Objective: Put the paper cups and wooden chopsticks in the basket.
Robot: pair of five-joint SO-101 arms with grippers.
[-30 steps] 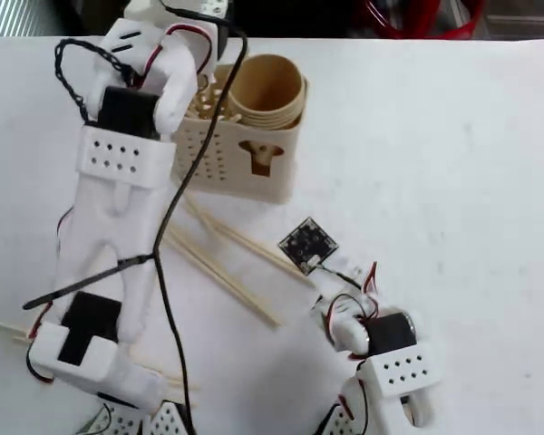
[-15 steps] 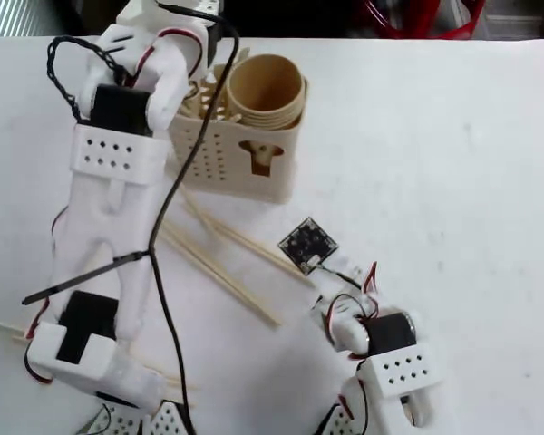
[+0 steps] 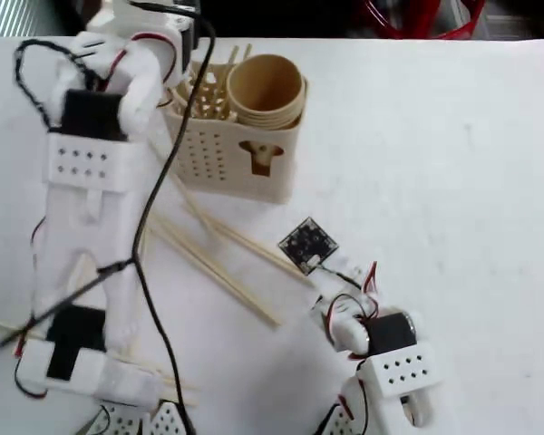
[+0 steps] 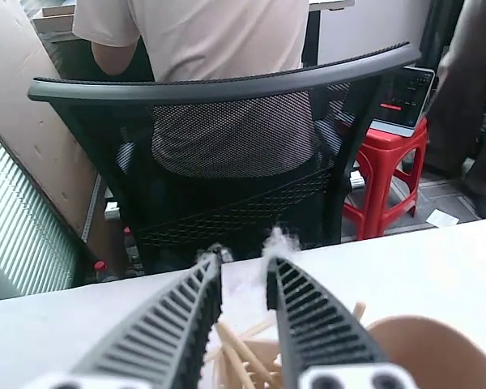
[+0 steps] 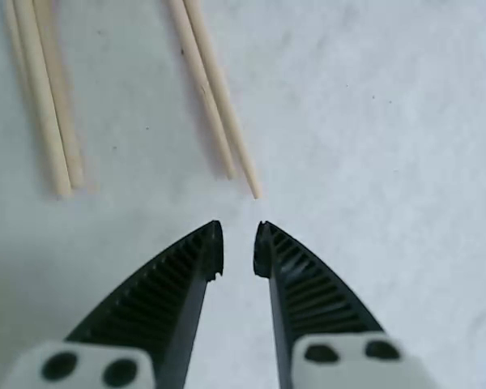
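looking over the table (image 3: 453, 181) from my station, i find the basket (image 3: 227, 163) on the far side, left of the middle. the paper cups (image 3: 266, 86) sit stacked in its right part and a bundle of chopsticks (image 3: 204, 98) stands in its left part, so i judge this share of the task as done.

the left gripper (image 4: 243, 271) hangs above the far left of the basket, over the standing sticks. its jaws are a little apart with nothing between them, so it is released. i think it is there because this is the place to drop sticks.

the right gripper (image 5: 238, 243) is low over the table, near the middle. its jaws are also slightly apart and hold nothing. its tips are just short of the ends of the first pair (image 5: 206, 97), not touching. the second pair (image 5: 42, 105) lies flat beside it, to the left. i believe the narrow gap suits such thin sticks, and the ends are the easiest place to pinch them.

some more sticks (image 3: 9, 332) lie at the near left, partly under the left arm. i judge that the sticks on the table are what remains.
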